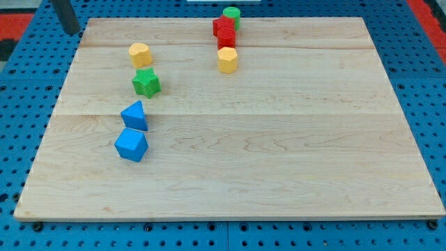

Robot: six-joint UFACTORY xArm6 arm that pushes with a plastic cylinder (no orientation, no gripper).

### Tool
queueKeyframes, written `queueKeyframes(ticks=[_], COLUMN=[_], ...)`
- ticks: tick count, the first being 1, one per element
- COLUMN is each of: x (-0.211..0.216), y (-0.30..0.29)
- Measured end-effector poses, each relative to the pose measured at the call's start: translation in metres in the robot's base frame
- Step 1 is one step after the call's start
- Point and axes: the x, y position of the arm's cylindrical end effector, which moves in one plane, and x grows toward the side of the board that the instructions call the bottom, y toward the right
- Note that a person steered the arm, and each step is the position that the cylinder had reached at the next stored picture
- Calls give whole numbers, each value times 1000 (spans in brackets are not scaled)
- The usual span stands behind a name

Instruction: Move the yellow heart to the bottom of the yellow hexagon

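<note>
The wooden table top (pixel 279 174) lies on a blue pegboard (pixel 21 97), and the blocks sit in two loose groups, one near the far edge and one down the left side. The dark rod (pixel 66 15) comes down at the view's top left, just off the table's far left corner; my tip (pixel 72 32) ends there over the pegboard, well apart from every block. It touches nothing and holds nothing, being a plain rod with no jaws to open or close.

Near the far edge, right of the middle, a green block (pixel 232 14) stands closest to the edge, with two red blocks (pixel 224 31) pressed up against it on the near side, one behind the other. Just below them sits a yellow block (pixel 227 60), touching or nearly touching the nearer red one. I cannot tell from here which yellow piece is the heart and which the hexagon.

The other yellow block (pixel 140 54) is toward the left side. A green star (pixel 146 82) sits just below it, then a blue triangular block (pixel 135 116), and a second blue block (pixel 132 145) close beneath that.
</note>
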Motion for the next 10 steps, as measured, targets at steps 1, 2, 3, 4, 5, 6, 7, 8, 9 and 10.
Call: queueKeyframes(ticks=[1,2,3,4,5,6,7,8,9,10], x=[1,9,57,82,85,70,86,120,126,123], y=[0,4,79,142,156,162,193,233,246,239])
